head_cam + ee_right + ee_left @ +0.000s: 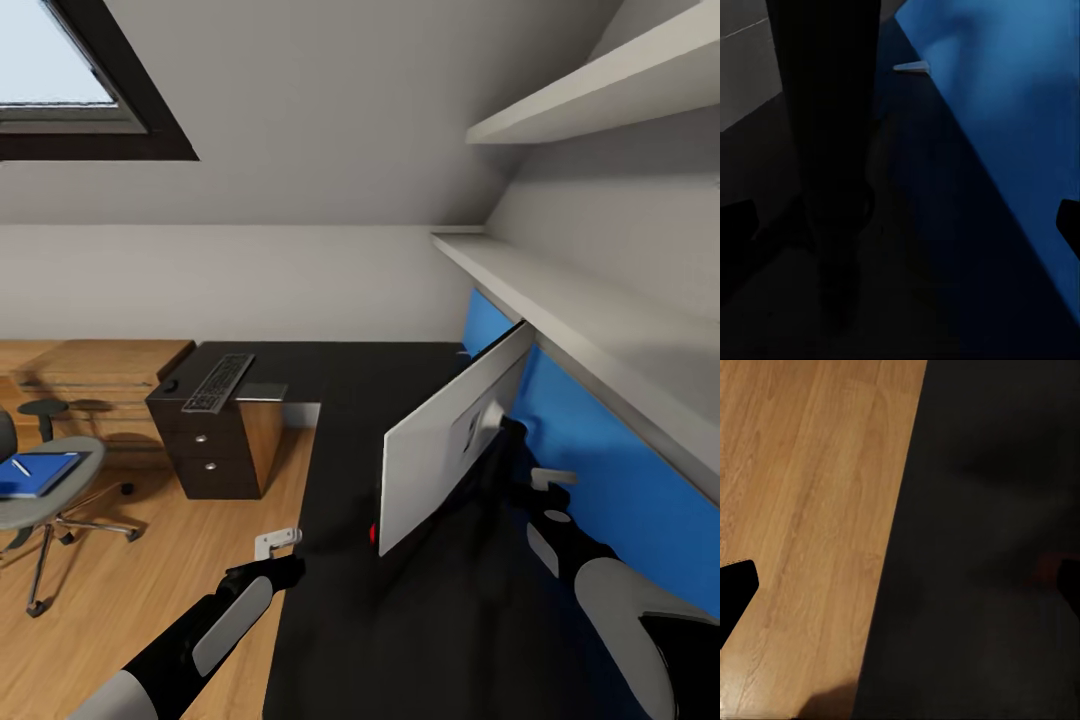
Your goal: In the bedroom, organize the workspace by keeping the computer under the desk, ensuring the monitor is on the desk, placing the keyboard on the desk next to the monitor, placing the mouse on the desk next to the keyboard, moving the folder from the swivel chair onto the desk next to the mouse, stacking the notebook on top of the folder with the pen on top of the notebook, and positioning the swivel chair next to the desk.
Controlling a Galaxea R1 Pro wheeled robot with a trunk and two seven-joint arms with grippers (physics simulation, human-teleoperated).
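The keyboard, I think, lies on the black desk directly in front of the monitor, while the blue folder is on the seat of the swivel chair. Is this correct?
Not quite. In the head view the keyboard lies on the dark drawer unit at the far end of the desk, well apart from the monitor. The rest holds: the blue folder is on the seat of the swivel chair.

Black desk (982,547) edge over oak floor (810,495); claw fingertips (735,585) spread.
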